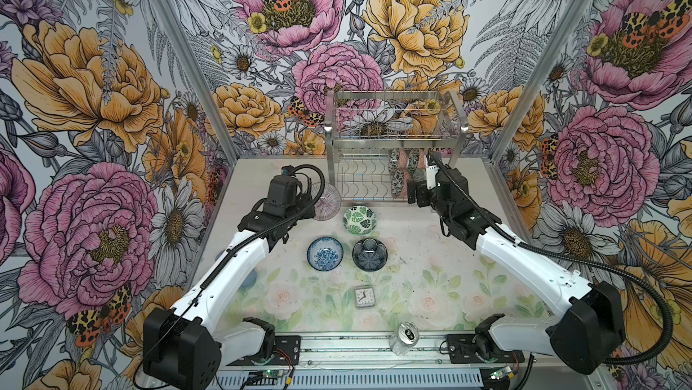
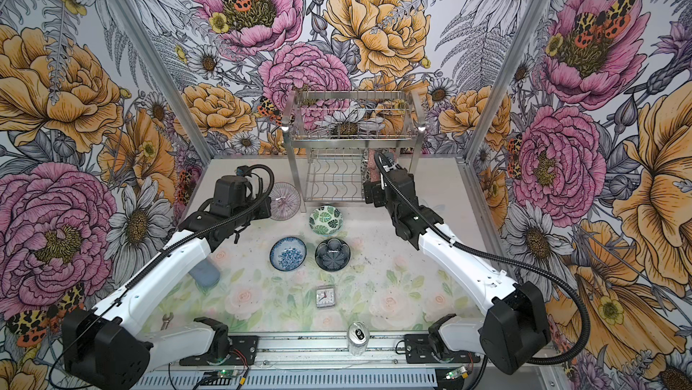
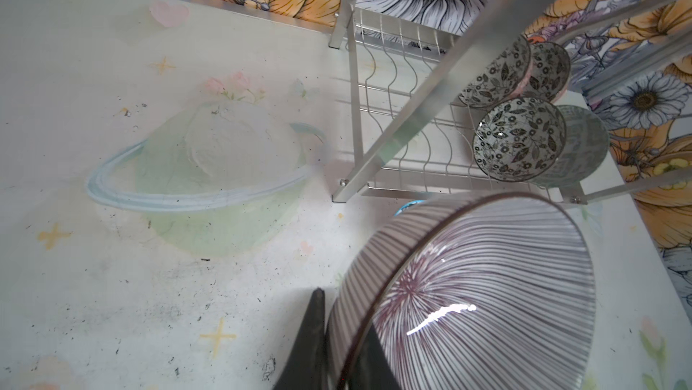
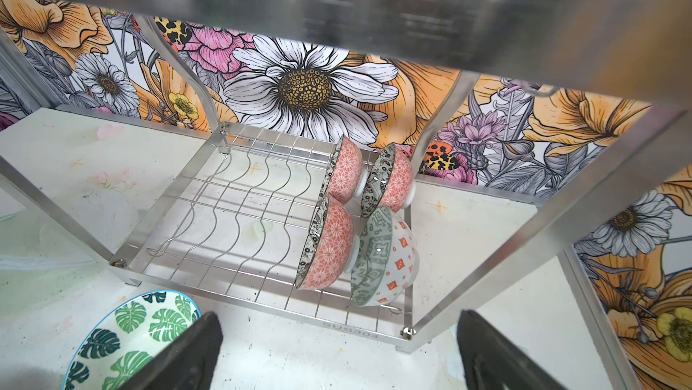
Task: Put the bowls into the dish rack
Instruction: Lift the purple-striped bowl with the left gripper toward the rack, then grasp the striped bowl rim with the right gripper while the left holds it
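The left gripper (image 3: 342,317) is pinching the rim of the striped bowl (image 3: 486,294), with one finger outside the wall and one inside. The bowl is tilted, near the foot of the front left post of the rack (image 1: 393,137). The right gripper (image 4: 339,317) has its fingers spread wide with nothing between them. It stands low before the front rail of the wavy tier, under the edge of the upper basket. At the right end of this tier, four bowls (image 4: 329,246) stand on edge, close together in two pairs. The wavy wires to their left are bare as far as the left posts. On the table (image 1: 430,257) the leaf bowl (image 1: 360,220) sits upright just before the front rail, between the two grippers. The blue bowl (image 1: 325,253) and the dark bowl (image 1: 369,254) sit side by side nearer the arm bases, not touching. The clock (image 1: 364,296) lies in front of them, and the can (image 1: 404,337) stands at the table's front edge, between the arm bases.
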Controlling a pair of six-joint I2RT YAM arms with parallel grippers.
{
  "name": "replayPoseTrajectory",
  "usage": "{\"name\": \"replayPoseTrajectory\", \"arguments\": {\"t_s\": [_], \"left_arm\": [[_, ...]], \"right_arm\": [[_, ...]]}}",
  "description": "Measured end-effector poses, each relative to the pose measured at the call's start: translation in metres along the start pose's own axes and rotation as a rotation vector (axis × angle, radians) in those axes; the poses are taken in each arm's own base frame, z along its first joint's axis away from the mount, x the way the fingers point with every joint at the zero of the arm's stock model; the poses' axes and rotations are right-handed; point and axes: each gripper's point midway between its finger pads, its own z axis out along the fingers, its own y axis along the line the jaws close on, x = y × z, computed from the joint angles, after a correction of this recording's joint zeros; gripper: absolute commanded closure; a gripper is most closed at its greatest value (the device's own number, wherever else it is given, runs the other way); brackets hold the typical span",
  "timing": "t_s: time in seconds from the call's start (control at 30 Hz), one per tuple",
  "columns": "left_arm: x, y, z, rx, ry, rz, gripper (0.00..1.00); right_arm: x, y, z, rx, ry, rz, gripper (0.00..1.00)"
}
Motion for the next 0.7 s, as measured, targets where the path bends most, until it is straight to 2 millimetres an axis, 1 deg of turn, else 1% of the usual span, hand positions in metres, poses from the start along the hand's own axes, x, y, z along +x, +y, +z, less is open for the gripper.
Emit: {"name": "replayPoseTrajectory", "arguments": {"t_s": [0.07,0.17,0.27,0.37,0.47,0.57,0.7], "left_arm": [[-0.003,-0.013,-0.001,0.014,-0.006,0.027,1.0],[-0.01,-0.026,0.003,0.023,-0.019,0.048,1.0],[-0.014,-0.037,0.011,0.035,-0.029,0.065,1.0],[-0.013,-0.05,0.023,0.05,-0.022,0.083,1.0],[-0.011,-0.059,0.035,0.059,-0.012,0.093,1.0],[-0.015,-0.067,0.043,0.071,-0.018,0.096,1.0],[-0.02,-0.076,0.05,0.089,-0.033,0.097,1.0]], "right_arm": [[-0.001,0.002,-0.001,-0.011,-0.003,0.008,0.0],[-0.005,0.007,-0.006,-0.029,-0.015,0.014,0.0],[-0.009,0.015,-0.013,-0.053,-0.032,0.016,0.0],[-0.013,0.023,-0.018,-0.082,-0.044,0.022,0.0],[-0.013,0.032,-0.021,-0.113,-0.045,0.031,0.0],[-0.013,0.038,-0.022,-0.139,-0.043,0.044,0.0],[-0.012,0.047,-0.024,-0.18,-0.037,0.073,0.0]]}}
